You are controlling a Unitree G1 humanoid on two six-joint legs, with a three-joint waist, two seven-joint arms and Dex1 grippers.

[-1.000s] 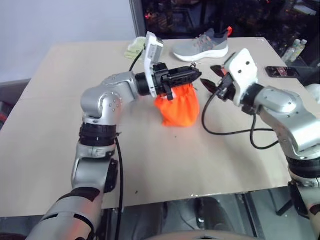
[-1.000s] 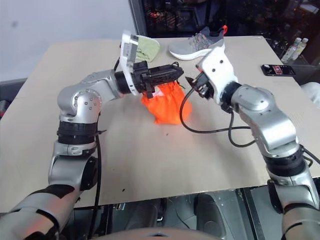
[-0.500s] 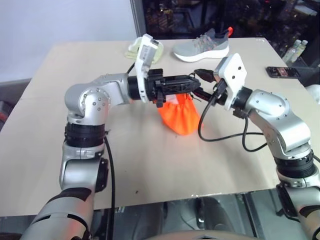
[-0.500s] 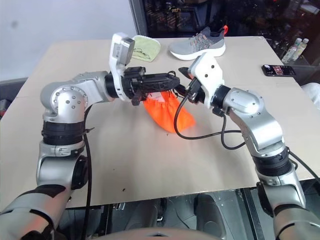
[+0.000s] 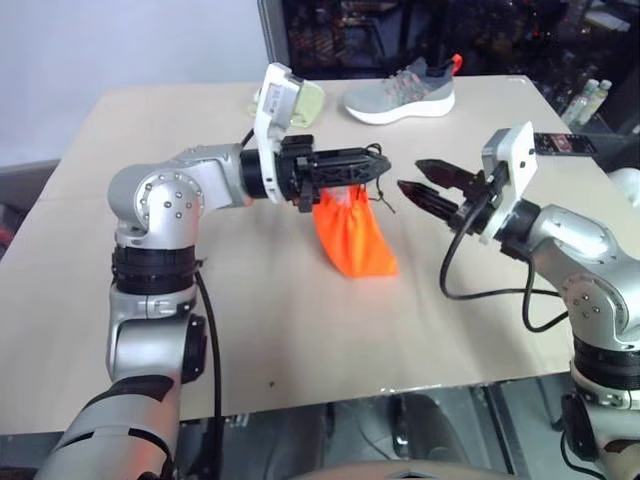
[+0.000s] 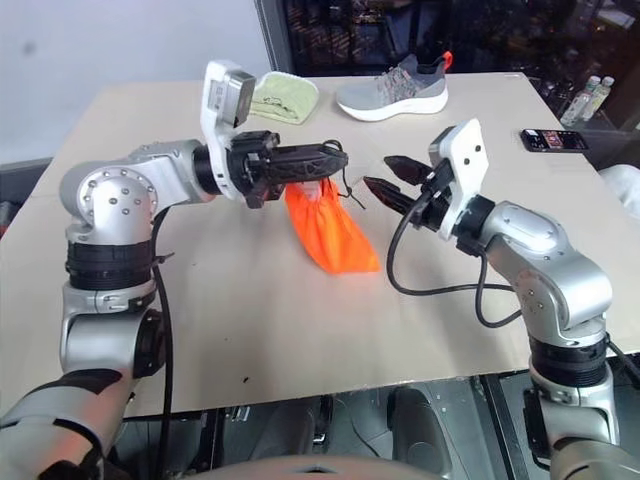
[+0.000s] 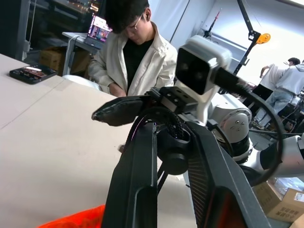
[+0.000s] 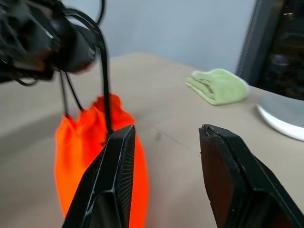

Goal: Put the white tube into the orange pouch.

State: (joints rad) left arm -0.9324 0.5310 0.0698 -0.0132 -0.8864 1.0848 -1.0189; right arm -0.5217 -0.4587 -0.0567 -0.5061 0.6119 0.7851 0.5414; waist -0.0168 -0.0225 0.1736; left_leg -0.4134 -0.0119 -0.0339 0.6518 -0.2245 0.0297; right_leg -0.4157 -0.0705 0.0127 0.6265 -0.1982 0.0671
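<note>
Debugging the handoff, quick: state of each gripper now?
Left gripper: shut on the orange pouch, gripping its top so it hangs.
Right gripper: open, fingers apart, holding nothing.

A wide tan table (image 5: 300, 330) fills the middle. At eleven o'clock rises a pale blue-grey wall (image 5: 120, 50); from twelve to two o'clock stands a dark window (image 5: 400, 30) with a dark frame. At nine o'clock, grey floor (image 5: 15, 190).

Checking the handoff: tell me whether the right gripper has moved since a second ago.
Yes. The right gripper has backed away from the pouch, toward the phone side, jaws open.
</note>
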